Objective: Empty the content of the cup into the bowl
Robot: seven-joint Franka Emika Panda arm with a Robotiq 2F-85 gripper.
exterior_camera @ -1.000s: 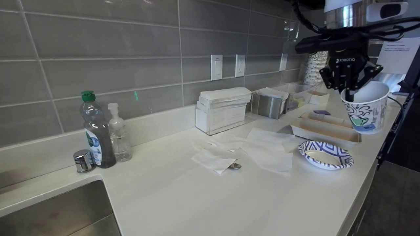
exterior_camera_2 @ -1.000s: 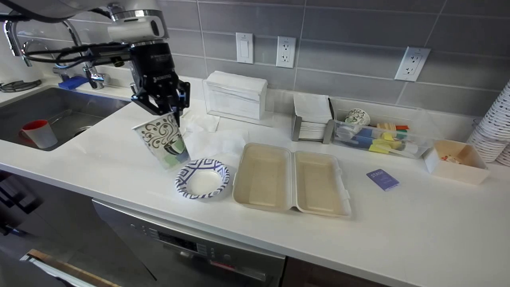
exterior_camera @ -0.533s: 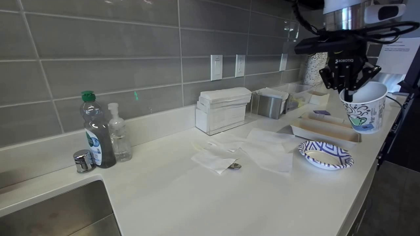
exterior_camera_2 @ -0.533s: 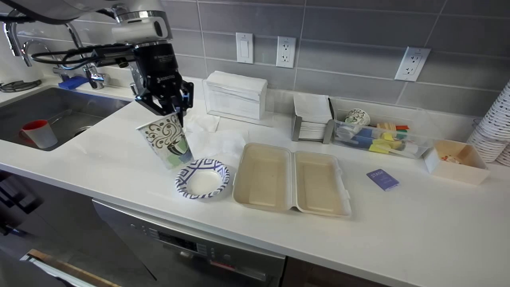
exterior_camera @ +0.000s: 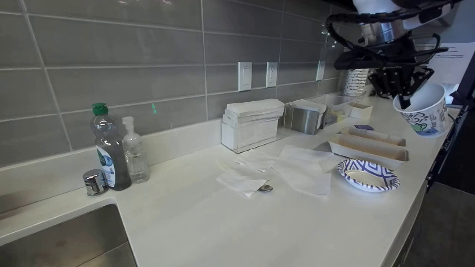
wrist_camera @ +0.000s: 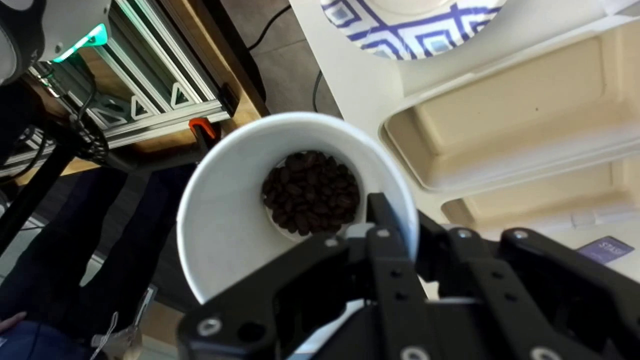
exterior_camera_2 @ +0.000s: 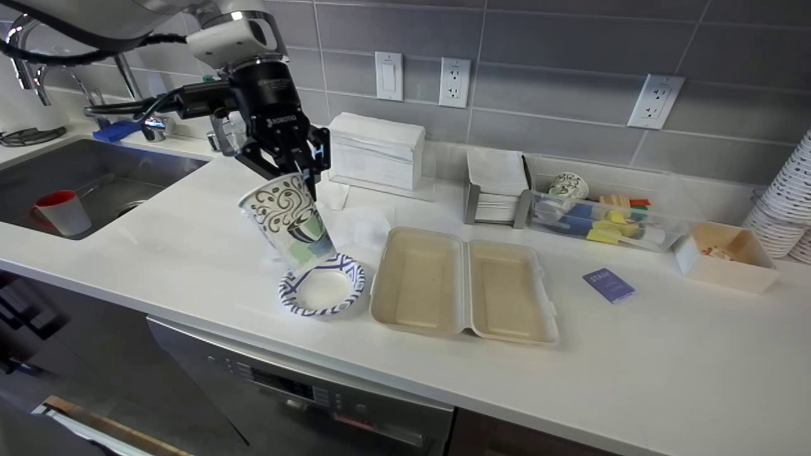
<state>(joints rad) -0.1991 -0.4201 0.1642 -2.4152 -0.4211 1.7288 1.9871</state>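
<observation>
The cup (exterior_camera: pixel 426 115) is white paper with a swirl and teal print. It hangs tilted above the counter in both exterior views (exterior_camera_2: pixel 293 221). My gripper (wrist_camera: pixel 406 222) is shut on the cup's wall, one finger inside and one outside. It also shows in both exterior views (exterior_camera: pixel 405 103) (exterior_camera_2: pixel 312 180). Dark brown beans (wrist_camera: pixel 312 192) lie in the cup's bottom in the wrist view. The white bowl with blue patterned rim (exterior_camera_2: pixel 293 304) sits on the counter, its back-left rim partly covered by the cup in that view. Its inside shows no beans (exterior_camera: pixel 387 181). The wrist view shows part of its rim (wrist_camera: pixel 415 37).
An open tan tray (exterior_camera_2: pixel 418 285) lies beside the bowl. Loose napkins (exterior_camera: pixel 304 167) and a spoon (exterior_camera: pixel 265 188) lie on the counter. Napkin holders (exterior_camera_2: pixel 377 152) and a clear bin (exterior_camera_2: pixel 608 221) stand along the wall. The sink (exterior_camera_2: pixel 127 164) holds a red-and-white mug (exterior_camera_2: pixel 63 212).
The gripper has carried the cup rightward and a little higher in both exterior views. The wrist and cup lean more than before. The bowl has not moved.
</observation>
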